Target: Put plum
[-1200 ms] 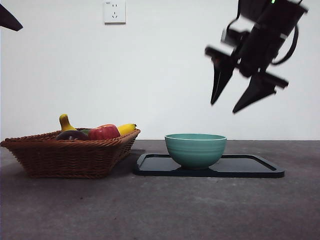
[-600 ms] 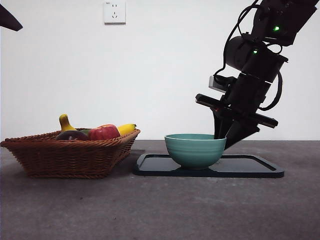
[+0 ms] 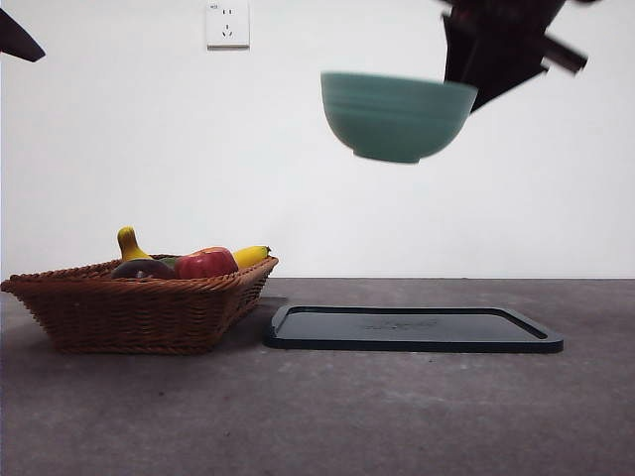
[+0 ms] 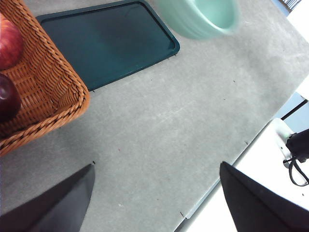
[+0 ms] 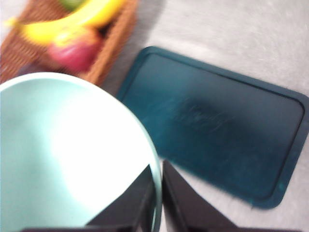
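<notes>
I am pinching the rim of the round green bowl with my right end effector, holding it high over the flat dark tray, while my left end effector is waiting wide apart and the dark shiny plum is sitting in the brown woven basket.

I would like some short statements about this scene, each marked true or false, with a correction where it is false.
1. The right gripper holds the green bowl by its rim, in the air. True.
2. The bowl stands on the dark tray. False: it hangs high above the tray.
3. The plum lies in the wicker basket. True.
4. The left gripper holds the plum. False: its jaws are open and hold nothing.
</notes>
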Robot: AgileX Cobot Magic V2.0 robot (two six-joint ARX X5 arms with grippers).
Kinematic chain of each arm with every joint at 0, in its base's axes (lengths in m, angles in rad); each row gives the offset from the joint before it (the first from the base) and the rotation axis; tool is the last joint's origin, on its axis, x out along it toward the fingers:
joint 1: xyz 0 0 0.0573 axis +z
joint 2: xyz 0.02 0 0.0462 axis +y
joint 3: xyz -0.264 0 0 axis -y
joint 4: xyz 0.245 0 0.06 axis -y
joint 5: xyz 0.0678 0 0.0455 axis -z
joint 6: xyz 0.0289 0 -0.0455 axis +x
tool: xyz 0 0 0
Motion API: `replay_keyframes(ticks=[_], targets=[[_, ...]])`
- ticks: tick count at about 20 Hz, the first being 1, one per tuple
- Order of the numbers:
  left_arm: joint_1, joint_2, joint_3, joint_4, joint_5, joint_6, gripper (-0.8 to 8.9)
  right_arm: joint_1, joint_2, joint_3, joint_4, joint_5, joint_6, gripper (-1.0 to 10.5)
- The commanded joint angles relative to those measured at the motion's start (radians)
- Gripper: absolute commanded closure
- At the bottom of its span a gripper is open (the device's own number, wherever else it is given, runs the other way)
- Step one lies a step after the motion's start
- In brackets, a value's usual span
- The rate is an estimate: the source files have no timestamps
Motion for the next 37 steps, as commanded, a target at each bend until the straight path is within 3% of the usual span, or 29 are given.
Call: replay_keyframes(ticks=[1,4,11,21,22,25,27,32,37], targets=[[-0.004,0.006,0.009,0.006,0.003,0.012,4.11,0.052,-0.056,-0.098,0.01,0.03,-0.012,9.4],[-0.004,0.006,0.009,0.005,0.003,0.012,4.11,0.114,-0.128,-0.259,0.074,0.05,0.012,9.4],[-0.004,0.006,0.009,0.0,0.003,0.012,4.11,0.188,-0.101,-0.51,0.308,0.071,0.088,9.4],[-0.004,0.006,0.009,0.0,0.003,0.012,4.11,0.193,-0.005,-0.544,0.354,0.095,0.11,9.4],[-0.004,0.006,0.009,0.0,0.003,0.012,4.11,0.193,-0.005,-0.544,0.355,0.095,0.115,9.2],[-0.004,0.006,0.009,0.0,0.003,0.012,4.11,0.193,-0.006,-0.544,0.354,0.095,0.118,6.4],[-0.004,0.006,0.009,0.0,0.003,0.012,4.11,0.193,-0.016,-0.542,0.35,0.095,0.118,6.1],[-0.004,0.006,0.009,0.0,0.003,0.012,4.11,0.192,-0.17,-0.54,0.312,0.099,0.117,6.1],[-0.004,0.006,0.009,0.0,0.003,0.012,4.11,0.193,-0.452,-0.54,0.15,0.07,0.111,6.1]])
